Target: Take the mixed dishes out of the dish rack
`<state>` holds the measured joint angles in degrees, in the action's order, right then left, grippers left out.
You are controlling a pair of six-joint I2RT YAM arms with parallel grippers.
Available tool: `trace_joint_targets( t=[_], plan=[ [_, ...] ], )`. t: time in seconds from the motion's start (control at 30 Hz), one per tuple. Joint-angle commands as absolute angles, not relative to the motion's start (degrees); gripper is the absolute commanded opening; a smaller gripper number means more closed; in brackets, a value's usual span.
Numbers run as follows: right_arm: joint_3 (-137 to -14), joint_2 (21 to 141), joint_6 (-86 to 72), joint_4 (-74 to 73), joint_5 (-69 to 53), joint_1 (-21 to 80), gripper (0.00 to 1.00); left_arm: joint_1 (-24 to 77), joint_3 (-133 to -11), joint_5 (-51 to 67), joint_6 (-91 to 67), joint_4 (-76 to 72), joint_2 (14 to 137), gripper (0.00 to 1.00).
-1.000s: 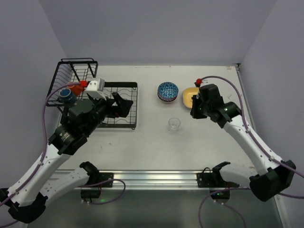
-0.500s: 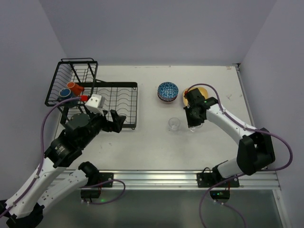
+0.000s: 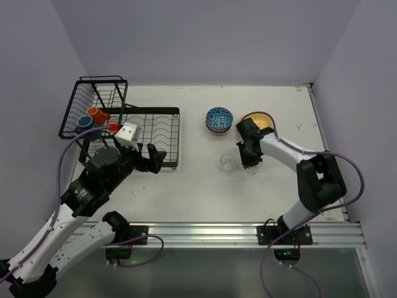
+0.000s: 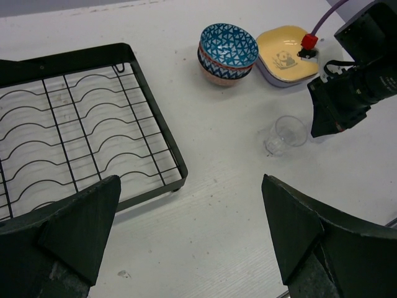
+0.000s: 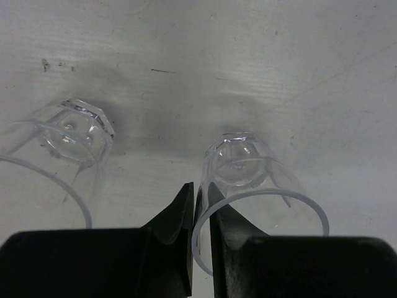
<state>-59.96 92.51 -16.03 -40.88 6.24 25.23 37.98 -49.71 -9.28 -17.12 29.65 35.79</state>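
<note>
My right gripper (image 5: pixel 200 205) is shut on the wall of a clear glass (image 5: pixel 248 166), one finger inside the rim and one outside. The glass hangs just over the table, right of a second clear glass (image 5: pixel 69 133) (image 3: pixel 227 162). In the top view the right gripper (image 3: pixel 250 159) is near the yellow plate (image 3: pixel 262 118). My left gripper (image 4: pixel 192 248) (image 3: pixel 155 160) stands open with nothing in it, over the front right corner of the dish rack (image 3: pixel 152 131) (image 4: pixel 93 143). An orange mug (image 3: pixel 96 114) and a dark mug (image 3: pixel 84 122) sit in the rack's raised basket.
Stacked patterned bowls (image 3: pixel 219 119) (image 4: pixel 228 51) stand behind the glasses, left of the yellow plate (image 4: pixel 285 54), which lies on another plate. The rack's flat slotted tray holds nothing. The side walls stand close to the rack and to the table's right edge.
The right gripper came from beside the yellow plate down and left with its glass, next to the other glass. The left arm drew back over the rack toward the near side.
</note>
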Motion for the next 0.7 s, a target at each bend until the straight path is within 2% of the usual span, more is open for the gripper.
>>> trace_joint_targets(
  t=[0.0,0.33,0.47,0.67],
  plan=[
    [-61.00,93.51,-15.91,-38.50,7.74,24.35,0.09,37.97,-49.13,-8.35,-15.21,26.98,35.68,1.00],
    [-61.08,92.73,-15.99,-38.06,6.07,24.35,0.19,37.97,-48.60,-8.52,-14.94,26.45,36.21,1.00],
    [-61.35,91.50,-16.08,-39.02,6.94,24.35,0.38,37.97,-49.30,-8.88,-14.94,26.46,36.47,1.00],
    [-63.01,87.11,-17.05,-42.45,7.91,24.35,0.45,37.97,-50.10,-10.54,-15.55,26.81,38.05,1.00]
  ],
)
